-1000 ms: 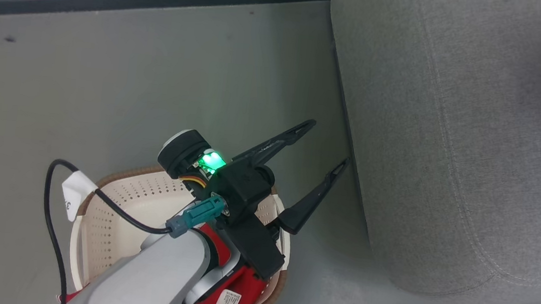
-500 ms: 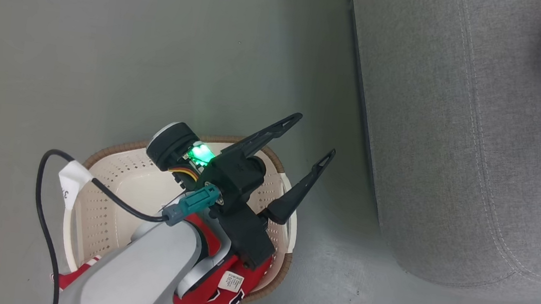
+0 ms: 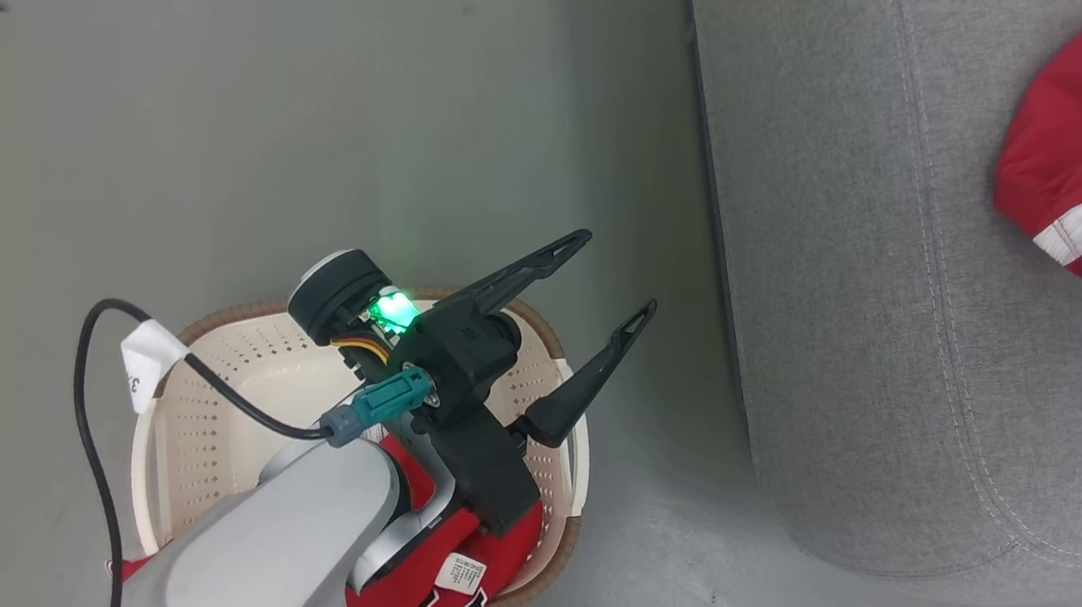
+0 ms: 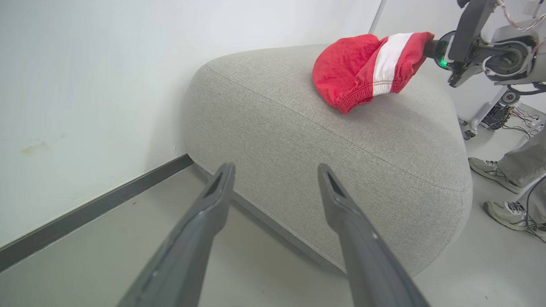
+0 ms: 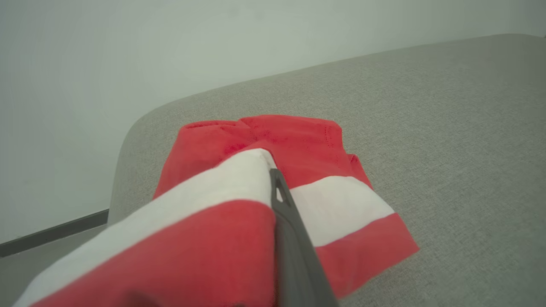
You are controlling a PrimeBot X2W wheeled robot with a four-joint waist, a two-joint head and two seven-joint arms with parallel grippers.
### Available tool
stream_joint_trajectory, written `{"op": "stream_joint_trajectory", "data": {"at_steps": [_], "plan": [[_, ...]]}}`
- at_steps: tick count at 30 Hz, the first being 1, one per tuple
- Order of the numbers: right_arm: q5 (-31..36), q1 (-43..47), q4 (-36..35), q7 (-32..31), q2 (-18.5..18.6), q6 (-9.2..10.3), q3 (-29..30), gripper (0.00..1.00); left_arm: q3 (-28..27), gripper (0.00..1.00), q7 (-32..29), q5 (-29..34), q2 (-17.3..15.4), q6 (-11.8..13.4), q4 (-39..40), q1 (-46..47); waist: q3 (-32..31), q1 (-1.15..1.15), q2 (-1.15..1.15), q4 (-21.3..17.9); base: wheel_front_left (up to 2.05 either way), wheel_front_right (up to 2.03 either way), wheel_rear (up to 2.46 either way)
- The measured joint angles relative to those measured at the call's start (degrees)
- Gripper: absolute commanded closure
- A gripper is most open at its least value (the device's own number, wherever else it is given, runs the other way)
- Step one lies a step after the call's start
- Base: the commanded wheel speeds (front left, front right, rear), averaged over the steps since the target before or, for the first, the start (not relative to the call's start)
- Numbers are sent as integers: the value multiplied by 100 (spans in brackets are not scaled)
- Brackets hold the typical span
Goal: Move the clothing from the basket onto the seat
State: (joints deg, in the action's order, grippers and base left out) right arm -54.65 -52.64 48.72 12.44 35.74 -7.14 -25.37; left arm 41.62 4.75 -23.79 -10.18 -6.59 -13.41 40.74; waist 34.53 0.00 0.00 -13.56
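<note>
Left gripper (image 3: 620,272): fingers are spread wide and nothing is held. It is poised over the basket (image 3: 206,429) rim on the side nearest the seat (image 3: 900,331), presumably kept ready for the next pick. Red clothing (image 3: 415,592) is heaped in the basket's near corner, partly hidden by the forearm. Right gripper (image 5: 273,187): clamped on one garment (image 4: 362,68), whose hem is laid on the seat top, in from the edge facing the basket. Release is judged due.

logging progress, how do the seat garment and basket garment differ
The seat garment rests on the grey seat, right pincer shut on it; the basket garment lies ungripped in the cream basket. The seat garment shows a white band, the basket garment dark lettering and a label. Both are red.
</note>
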Motion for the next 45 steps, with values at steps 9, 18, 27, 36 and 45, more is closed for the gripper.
{"op": "stream_joint_trajectory", "data": {"at_steps": [9,18,27,36,45], "plan": [[34,65,368,-289,132,0,-402,56,-10,0,152,-55,69,-3,-154,-1,-195,0,0,25,0,0,0],[124,103,355,-488,185,0,-889,0,-11,0,291,-130,90,-4,-357,-13,-459,0,0,29,0,0,0],[64,516,156,-792,330,0,-1412,0,-26,0,500,-187,118,-5,-609,-141,-850,-1,0,26,0,0,0],[-260,1139,-330,-1125,592,0,-1889,0,-80,0,665,-417,109,-46,-798,-493,-1360,-1,-1,16,0,0,0],[-512,1484,-950,-1163,1069,0,-2074,0,-160,0,770,-534,133,-45,-846,-804,-1882,-1,-1,35,0,0,0]]}}
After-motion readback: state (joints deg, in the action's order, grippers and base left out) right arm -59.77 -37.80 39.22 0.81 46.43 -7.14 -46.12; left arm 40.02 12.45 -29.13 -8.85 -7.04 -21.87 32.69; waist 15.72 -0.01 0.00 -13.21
